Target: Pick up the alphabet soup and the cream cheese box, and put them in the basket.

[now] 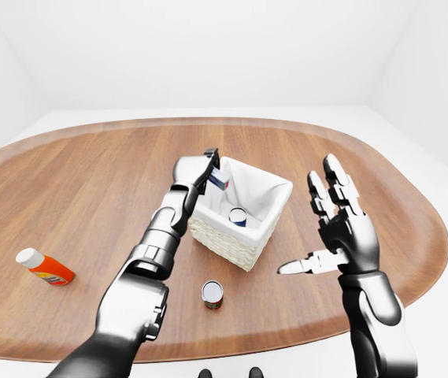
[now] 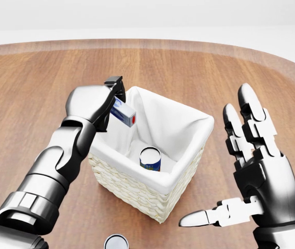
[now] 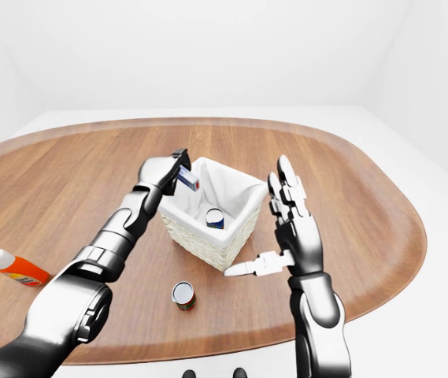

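The wicker basket with a white cloth lining stands mid-table in the head view. The alphabet soup can stands upright inside it. My left hand is shut on the cream cheese box, a blue and white box with a red end. It holds the box tilted over the basket's left rim. My right hand is open and empty to the right of the basket, fingers spread upward.
A second can stands on the wooden table below the basket in the left-eye view. An orange bottle with a white cap lies at the left. The table's rounded edge runs near the bottom.
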Controlling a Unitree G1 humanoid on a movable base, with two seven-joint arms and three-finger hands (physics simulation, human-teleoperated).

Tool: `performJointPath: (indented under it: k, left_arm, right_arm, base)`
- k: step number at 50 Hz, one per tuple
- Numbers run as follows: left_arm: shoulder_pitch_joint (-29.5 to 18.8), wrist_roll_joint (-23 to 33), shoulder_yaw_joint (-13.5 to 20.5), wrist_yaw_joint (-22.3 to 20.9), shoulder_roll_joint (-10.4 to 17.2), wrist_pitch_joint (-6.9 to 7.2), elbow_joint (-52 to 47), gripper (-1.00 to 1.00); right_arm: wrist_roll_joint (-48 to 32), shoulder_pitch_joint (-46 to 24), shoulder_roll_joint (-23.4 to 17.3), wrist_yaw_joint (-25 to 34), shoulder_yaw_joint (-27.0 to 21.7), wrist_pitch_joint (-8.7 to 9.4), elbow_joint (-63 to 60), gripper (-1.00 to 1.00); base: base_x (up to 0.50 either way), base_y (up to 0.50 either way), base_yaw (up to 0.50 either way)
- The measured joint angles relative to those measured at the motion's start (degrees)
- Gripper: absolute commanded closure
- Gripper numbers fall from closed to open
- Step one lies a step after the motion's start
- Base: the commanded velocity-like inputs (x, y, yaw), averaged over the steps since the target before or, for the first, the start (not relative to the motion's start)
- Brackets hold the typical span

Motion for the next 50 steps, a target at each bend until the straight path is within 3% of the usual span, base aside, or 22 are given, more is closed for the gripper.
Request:
performJointPath:
  k: [17, 18, 19, 39, 50]
  left_arm:
    - [-4.1, -0.3, -1.1, 5.0, -1.8, 0.0, 11.8, 1.0]
    - [-4.4, -0.4, -1.1, 5.2, -1.7, 0.0, 12.1, 0.54]
    - [-4.7, -0.6, -1.0, 5.4, -1.7, 0.0, 12.4, -1.0]
    - [-6.9, -5.0, 0.5, 6.7, -0.9, 0.0, 12.0, -1.0]
    - [-3.5, -6.7, 1.7, 2.8, 0.2, 0.0, 1.1, -1.0]
  right_arm:
    - [1.5, -0.4, -0.1, -0.2, -1.0, 0.0, -1.1, -1.0]
    - [1.6, -0.4, -0.1, -0.1, -1.0, 0.0, -1.1, -1.0]
    - [1.7, -0.3, -0.1, -0.1, -1.1, 0.0, -1.1, -1.0]
    - [2.3, -0.2, 0.0, -0.2, -1.2, 0.0, -1.4, -1.0]
    - [2.1, 0.2, 0.0, -0.1, -0.9, 0.0, -1.3, -1.0]
  base:
    - [0.0, 0.0, 0.0]
    - [0.0, 0.0, 0.0]
    - [0.0, 0.0, 0.0]
    - [0.0, 0.0, 0.0]
    - [0.0, 0.0, 0.0]
